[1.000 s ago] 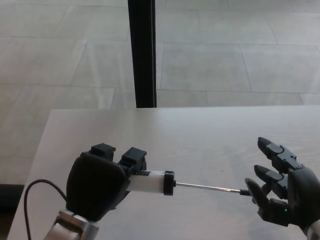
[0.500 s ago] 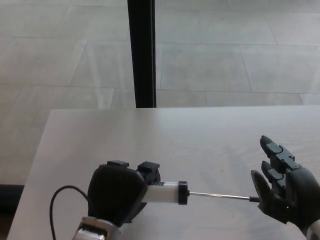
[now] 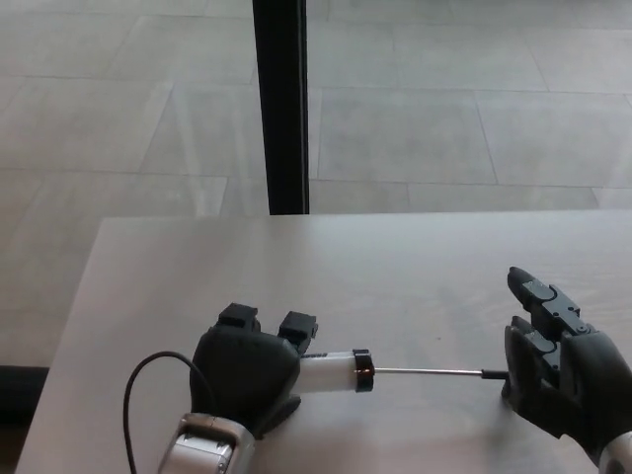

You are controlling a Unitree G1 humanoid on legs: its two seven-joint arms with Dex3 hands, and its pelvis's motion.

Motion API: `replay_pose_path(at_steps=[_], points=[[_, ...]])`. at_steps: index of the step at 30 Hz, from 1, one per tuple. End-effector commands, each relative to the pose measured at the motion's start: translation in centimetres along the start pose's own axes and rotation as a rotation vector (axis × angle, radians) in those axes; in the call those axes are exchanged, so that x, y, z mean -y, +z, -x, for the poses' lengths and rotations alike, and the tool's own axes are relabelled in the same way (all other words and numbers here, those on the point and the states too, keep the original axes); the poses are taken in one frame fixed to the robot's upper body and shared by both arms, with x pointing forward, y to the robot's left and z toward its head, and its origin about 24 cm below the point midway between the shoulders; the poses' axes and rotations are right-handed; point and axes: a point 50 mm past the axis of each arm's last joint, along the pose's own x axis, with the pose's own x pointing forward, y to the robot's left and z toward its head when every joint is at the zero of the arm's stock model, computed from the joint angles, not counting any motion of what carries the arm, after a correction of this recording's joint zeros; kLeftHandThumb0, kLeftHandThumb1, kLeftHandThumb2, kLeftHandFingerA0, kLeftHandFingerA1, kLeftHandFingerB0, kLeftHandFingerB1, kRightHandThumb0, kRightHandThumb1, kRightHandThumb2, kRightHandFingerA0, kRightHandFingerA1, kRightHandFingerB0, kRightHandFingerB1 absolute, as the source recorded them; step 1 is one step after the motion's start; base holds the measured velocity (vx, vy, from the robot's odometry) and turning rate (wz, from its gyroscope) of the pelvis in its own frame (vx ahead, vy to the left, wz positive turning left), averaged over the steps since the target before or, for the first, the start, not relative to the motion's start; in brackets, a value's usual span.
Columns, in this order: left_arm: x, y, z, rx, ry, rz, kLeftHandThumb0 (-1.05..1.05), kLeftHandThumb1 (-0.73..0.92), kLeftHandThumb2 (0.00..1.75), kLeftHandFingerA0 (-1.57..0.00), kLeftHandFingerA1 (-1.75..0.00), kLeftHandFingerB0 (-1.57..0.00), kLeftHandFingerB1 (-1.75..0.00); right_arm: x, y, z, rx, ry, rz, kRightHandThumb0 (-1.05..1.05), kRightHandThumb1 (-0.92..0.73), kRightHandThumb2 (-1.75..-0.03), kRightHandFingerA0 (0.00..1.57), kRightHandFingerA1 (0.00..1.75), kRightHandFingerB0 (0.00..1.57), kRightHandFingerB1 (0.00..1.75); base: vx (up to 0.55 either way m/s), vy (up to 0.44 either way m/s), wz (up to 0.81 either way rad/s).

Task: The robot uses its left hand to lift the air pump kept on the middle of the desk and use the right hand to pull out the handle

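desk (image 3: 395,267): pale, matte | on it: air pump (image 3: 331,371), lying sideways near front edge

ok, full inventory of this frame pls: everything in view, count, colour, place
desk: 1, pale whitish top, fills the lower half of the view
air pump: 1, white barrel with a black end cap, near front of desk, held in the left hand
pump rod: 1, thin metal, drawn out from the cap rightward to the right hand
post: 1, black, upright behind the desk's far edge
floor: grey tiles, beyond the desk
cable: 1, black, looping by the left wrist
left hand: 1, black, closed on the pump barrel
right hand: 1, black, at the rod's end; handle itself hidden
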Motion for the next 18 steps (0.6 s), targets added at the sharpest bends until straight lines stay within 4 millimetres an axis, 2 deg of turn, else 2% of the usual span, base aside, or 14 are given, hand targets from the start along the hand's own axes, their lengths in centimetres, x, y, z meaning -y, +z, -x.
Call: replay_pose_path(at_steps=[1,3,4,5,6,8,9,10,11,14,15,16,17,18], points=[[4.1,-4.3,2.5,-0.222,-0.601,-0.287,-0.74,0.42,0.84,-0.02,-0.4,-0.09,-0.42,1.6,0.0,0.6,0.051,-0.165,-0.037,-0.97,-0.78,-1.11,0.0,0.14,0.11,0.07,0.0,0.0,0.0],[3.9,-4.3,2.4,-0.16,-0.535,-0.302,-0.82,0.46,0.85,-0.02,-0.42,-0.09,-0.43,1.5,0.0,0.6,0.053,-0.164,-0.036,-0.97,-0.78,-1.1,0.0,0.14,0.11,0.07,0.0,0.0,0.0],[3.8,-4.2,2.5,-0.13,-0.483,-0.289,-0.74,0.51,0.55,-0.02,-0.53,-0.16,-0.37,1.5,0.0,0.6,0.056,-0.16,-0.036,-0.97,-0.78,-1.1,0.0,0.14,0.11,0.06,0.0,0.0,0.0],[3.7,-4.2,2.5,-0.103,-0.457,-0.29,-0.74,0.41,0.82,-0.04,-0.48,-0.09,-0.46,1.5,0.0,0.6,0.058,-0.159,-0.037,-0.96,-0.78,-1.1,0.0,0.13,0.11,0.07,0.0,0.0,0.0],[3.4,-4.2,2.4,-0.05,-0.434,-0.311,-0.73,0.42,0.85,-0.01,-0.34,-0.08,-0.39,1.4,-0.1,0.6,0.062,-0.161,-0.043,-0.95,-0.77,-1.09,0.0,0.13,0.12,0.1,0.0,0.0,0.0],[3.1,-4.2,2.4,-0.031,-0.421,-0.306,-0.74,0.43,0.86,-0.01,-0.29,-0.08,-0.37,1.4,0.0,0.6,0.064,-0.163,-0.033,-0.94,-0.77,-1.09,0.0,0.14,0.13,0.11,0.0,0.0,0.0],[3.1,-4.2,2.3,-0.03,-0.422,-0.305,-0.78,0.45,0.86,-0.01,-0.2,-0.03,-0.31,1.4,0.0,0.6,0.064,-0.164,-0.033,-0.94,-0.76,-1.09,0.0,0.14,0.14,0.12,0.0,0.0,0.0],[2.7,-4.3,2.2,-0.014,-0.416,-0.294,-0.83,0.47,0.88,0.0,-0.12,-0.12,-0.18,1.5,0.0,0.6,0.07,-0.166,-0.033,-0.95,-0.77,-1.1,0.0,0.14,0.12,0.09,0.0,0.0,0.0],[2.3,-4.4,2.2,0.01,-0.401,-0.278,-0.82,0.47,0.88,0.0,-0.1,-0.13,-0.15,1.5,0.1,0.6,0.079,-0.167,-0.032,-1.0,-0.8,-1.1,0.0,0.09,0.14,0.04,0.0,0.0,0.0],[2.1,-4.4,2.2,0.017,-0.397,-0.272,-0.82,0.47,0.88,0.0,-0.1,-0.13,-0.15,1.5,0.2,0.6,0.081,-0.169,-0.028,-1.0,-0.8,-1.1,0.0,0.09,0.14,0.04,0.0,0.0,0.0],[1.8,-4.5,2.2,0.026,-0.394,-0.26,-0.79,0.55,0.58,0.0,-0.1,0.0,-0.29,1.6,0.2,0.6,0.082,-0.172,-0.03,-1.04,-0.82,-1.11,0.0,0.07,0.12,0.0,0.0,0.0,0.0],[0.1,-4.9,1.1,0.02,-0.34,-0.141,-0.84,0.47,0.87,0.0,-0.11,0.0,0.0,2.4,1.1,0.0,0.105,-0.179,-0.022,-0.94,-0.79,-1.12,0.0,0.17,0.01,0.07,0.0,0.0,0.0],[-0.1,-5.0,1.0,0.02,-0.334,-0.128,-0.84,0.47,0.87,0.0,-0.11,0.0,0.0,2.5,1.2,-0.1,0.108,-0.179,-0.021,-0.94,-0.79,-1.12,0.0,0.17,0.01,0.07,0.0,0.0,0.0],[-1.2,-5.3,0.8,0.004,-0.337,0.02,-0.85,0.45,0.82,0.0,-0.01,0.0,-0.03,3.0,1.5,0.0,0.115,-0.184,-0.015,-0.97,-0.8,-1.13,0.0,0.16,0.0,0.06,0.0,0.0,0.0]])
